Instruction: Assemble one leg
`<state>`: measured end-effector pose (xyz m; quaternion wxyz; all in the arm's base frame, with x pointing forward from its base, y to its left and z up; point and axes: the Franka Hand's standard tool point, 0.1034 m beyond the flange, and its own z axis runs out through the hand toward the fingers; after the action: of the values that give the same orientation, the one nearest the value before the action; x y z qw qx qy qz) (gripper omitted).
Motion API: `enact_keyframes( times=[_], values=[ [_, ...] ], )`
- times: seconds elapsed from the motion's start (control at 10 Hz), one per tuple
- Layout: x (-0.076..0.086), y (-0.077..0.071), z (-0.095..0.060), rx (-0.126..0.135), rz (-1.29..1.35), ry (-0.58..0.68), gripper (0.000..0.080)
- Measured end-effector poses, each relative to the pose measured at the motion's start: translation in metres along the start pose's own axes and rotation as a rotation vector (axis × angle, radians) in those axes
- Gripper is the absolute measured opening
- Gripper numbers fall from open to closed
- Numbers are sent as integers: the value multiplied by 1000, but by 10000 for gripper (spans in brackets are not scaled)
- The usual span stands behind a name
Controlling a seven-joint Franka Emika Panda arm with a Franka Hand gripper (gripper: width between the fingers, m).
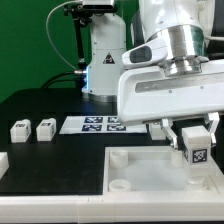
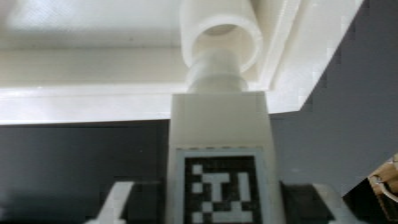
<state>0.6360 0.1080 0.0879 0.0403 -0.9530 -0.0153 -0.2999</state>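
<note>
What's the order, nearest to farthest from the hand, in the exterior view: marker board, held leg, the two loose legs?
1. held leg, gripped in the hand.
2. marker board, mid-table.
3. inner loose leg, toward the exterior view's left.
4. outer loose leg, farthest toward that left.

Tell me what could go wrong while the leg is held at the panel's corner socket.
The leg in the pincer may meet the socket off-centre and jam on its rim. If pushed at a tilt, it could slip in the grip, or shove the panel sideways.
</note>
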Motion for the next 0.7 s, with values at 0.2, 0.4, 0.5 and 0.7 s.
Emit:
enact_keyframes(
  times=[0.2,0.4,0.5,0.7],
  values=[
    [0,-5,-3,5,-5,1,292],
    [-4,-7,-5,8,-7,-4,292],
    [-6,-6,-3,7,-8,-8,292],
    [-7,-4,-2,4,-13,0,292]
  ],
)
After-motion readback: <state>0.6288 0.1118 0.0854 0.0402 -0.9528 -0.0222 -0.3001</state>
